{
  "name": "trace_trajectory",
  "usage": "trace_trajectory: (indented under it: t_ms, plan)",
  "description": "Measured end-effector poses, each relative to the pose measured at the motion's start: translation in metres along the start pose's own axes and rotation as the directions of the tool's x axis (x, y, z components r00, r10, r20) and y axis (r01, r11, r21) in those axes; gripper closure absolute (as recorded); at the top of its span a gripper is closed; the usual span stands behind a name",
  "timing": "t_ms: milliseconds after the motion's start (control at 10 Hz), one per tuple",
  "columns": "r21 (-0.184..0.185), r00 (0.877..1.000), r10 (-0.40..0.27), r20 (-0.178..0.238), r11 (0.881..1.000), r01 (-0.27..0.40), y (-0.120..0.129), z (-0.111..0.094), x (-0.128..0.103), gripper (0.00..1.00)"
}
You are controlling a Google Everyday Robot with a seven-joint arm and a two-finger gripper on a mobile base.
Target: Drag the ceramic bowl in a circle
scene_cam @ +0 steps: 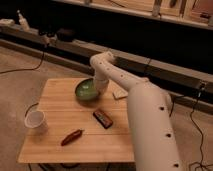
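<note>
The ceramic bowl is round, shallow and glossy green, and it rests on the far middle part of the wooden table. My white arm reaches from the lower right across the table, bends at an elbow above the back edge and comes down on the bowl. The gripper sits at the bowl's right rim, touching it.
A small white cup stands at the table's left edge. A red chili-shaped item lies near the front. A dark rectangular packet lies mid-table, and a pale flat piece lies behind the arm. Cables run along the floor.
</note>
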Motion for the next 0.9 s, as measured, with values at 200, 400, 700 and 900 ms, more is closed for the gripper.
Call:
trace_trajectory:
  t_ms: [200, 400, 700, 900]
  plan:
    - [0.022, 0.997, -0.075, 0.028, 0.997, 0.074, -0.023, 0.009, -0.020, 1.00]
    - [0.035, 0.991, -0.121, 0.058, 0.992, 0.119, -0.037, 0.017, -0.040, 1.00]
    - [0.051, 0.974, -0.205, 0.097, 0.978, 0.200, -0.052, 0.017, -0.084, 1.00]
    - [0.034, 0.957, -0.270, 0.105, 0.963, 0.268, -0.048, 0.007, -0.116, 1.00]
